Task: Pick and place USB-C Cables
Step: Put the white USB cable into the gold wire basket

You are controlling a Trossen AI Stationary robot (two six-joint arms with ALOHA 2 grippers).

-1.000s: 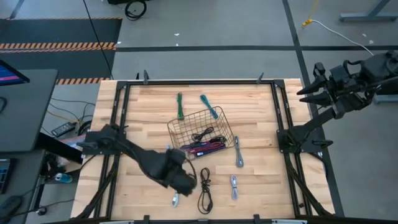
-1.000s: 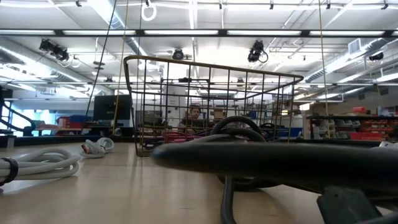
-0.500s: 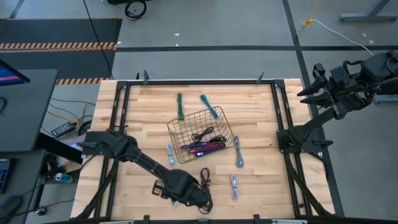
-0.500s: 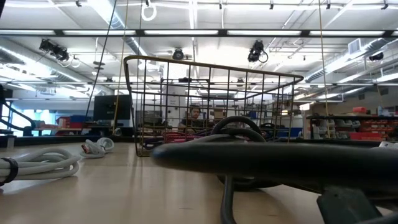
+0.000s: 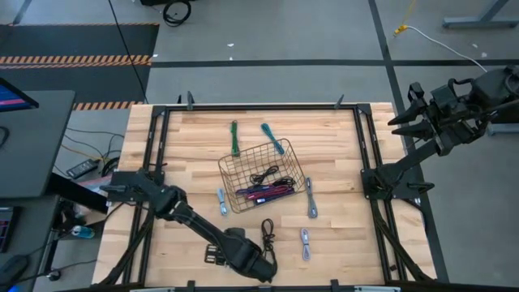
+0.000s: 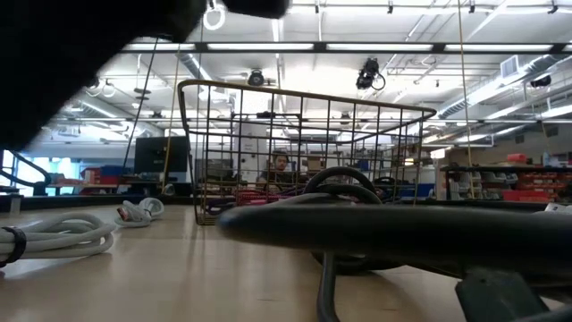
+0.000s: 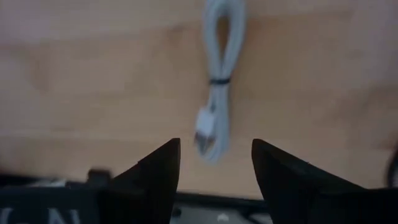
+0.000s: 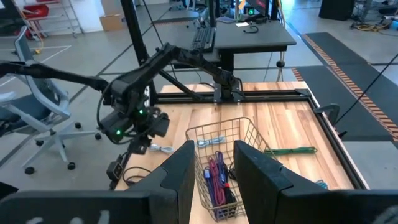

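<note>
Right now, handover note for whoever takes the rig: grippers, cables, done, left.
Left gripper: open, empty, over a pale cable at the table's near edge.
Right gripper: parked off the far right corner, holding nothing.
Done: several cables in the basket.
Left: green and teal beyond the basket, pale ones beside and in front, a black one in front.

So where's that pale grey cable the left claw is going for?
In the left wrist view the pale grey cable lies on the wooden table just ahead of the open left claw, near the table's front edge.
</note>
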